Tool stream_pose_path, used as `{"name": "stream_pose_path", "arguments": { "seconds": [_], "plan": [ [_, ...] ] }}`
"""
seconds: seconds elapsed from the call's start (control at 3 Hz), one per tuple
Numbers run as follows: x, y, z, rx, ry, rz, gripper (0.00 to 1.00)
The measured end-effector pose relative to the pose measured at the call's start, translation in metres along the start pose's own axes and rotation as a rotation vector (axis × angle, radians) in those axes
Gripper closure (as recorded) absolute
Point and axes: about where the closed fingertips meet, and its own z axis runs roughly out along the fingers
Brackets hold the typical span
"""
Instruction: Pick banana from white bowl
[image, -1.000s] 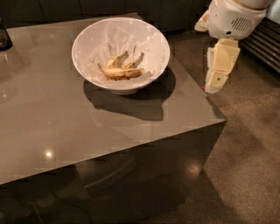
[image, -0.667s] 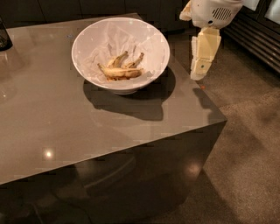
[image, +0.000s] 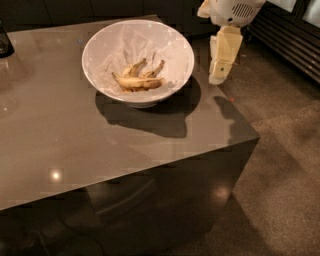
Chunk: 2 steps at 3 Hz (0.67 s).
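Note:
The white bowl (image: 172, 47) stands on the far right part of a glossy grey-brown table (image: 60, 130). Its inside is crinkly white. The banana (image: 138, 80), a small cluster of curved yellow pieces with brown speckles and dark tips, lies at the bottom of the bowl. My gripper (image: 219, 75) hangs from a white wrist at the top right. It points down, just to the right of the bowl's rim and above the table's right edge. It holds nothing.
A dark object (image: 5, 41) stands at the table's far left edge. The table's right edge and front corner (image: 252, 137) drop to a speckled floor (image: 290, 165). A dark slatted unit (image: 290, 45) runs along the far right.
My gripper has moved left and away from the camera, from beyond the table's right edge to a spot close beside the bowl's right rim. The bowl and banana have not moved.

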Motion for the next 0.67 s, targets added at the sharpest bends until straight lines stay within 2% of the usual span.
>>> {"name": "stream_pose_path", "arguments": {
  "seconds": [0.33,0.67],
  "plan": [
    [-0.0263,-0.0315,0.0159,0.022,0.01,-0.055,0.0],
    [-0.0251,-0.031,0.018,0.024,-0.008,-0.043,0.0]
  ]
}}
